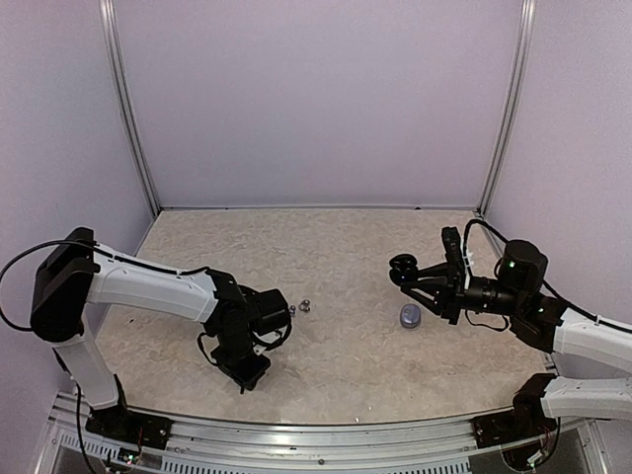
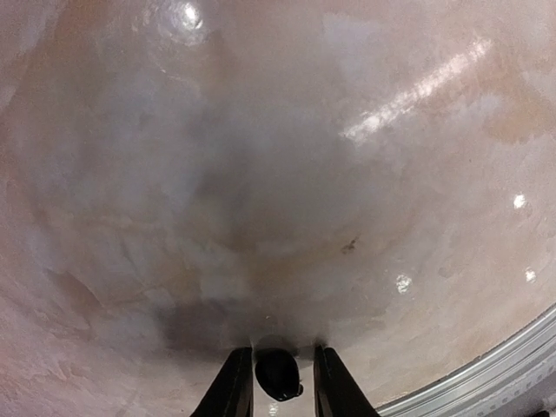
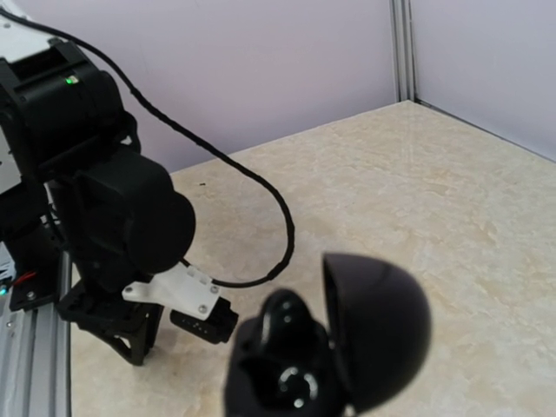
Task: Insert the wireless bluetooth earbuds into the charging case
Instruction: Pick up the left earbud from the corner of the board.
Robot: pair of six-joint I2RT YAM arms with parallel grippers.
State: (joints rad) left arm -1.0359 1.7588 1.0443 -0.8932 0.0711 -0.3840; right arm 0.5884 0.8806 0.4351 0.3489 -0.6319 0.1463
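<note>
Black earbud (image 2: 277, 373): small, glossy, rounded body; seen end-on in the left wrist view, so no stem can be made out.
Black earbud, position: on the table (image 1: 346, 247), left of centre and close to the near edge. The metal edge rail (image 2: 486, 382) is seen low right in the wrist view.
Silvery-grey earbud (image 1: 292, 309): tiny, rounded, shiny; lying on the table left of centre, just beside the left arm's wrist.
Second silvery-grey earbud (image 1: 306, 306): same look; just beside the first, on its right, not touched by either arm.
Charging case (image 3: 347, 347): black, rounded clamshell, hinged open. The domed lid stands up on the right, and a round socket with a pale ring is seen in the base. Whether an earbud is seated in it cannot be told.
Charging case, position: held clear of the table, right of centre, above and slightly left of the grey puck (image 1: 411, 316).
Left gripper (image 2: 281, 360): pointed straight down at the table, jaws parted only a little, black earbud between the two fingers (image 2: 233, 387). A sliver of gap is seen on the right side of the earbud; contact on the left side cannot be judged. No grip is seen.
Right gripper (image 1: 420, 276): clenched on the charging case, which is carried at the fingertips with the open side turned towards the wrist camera.
Grey puck: round, lilac-grey, flat on the table, untouched.
</note>
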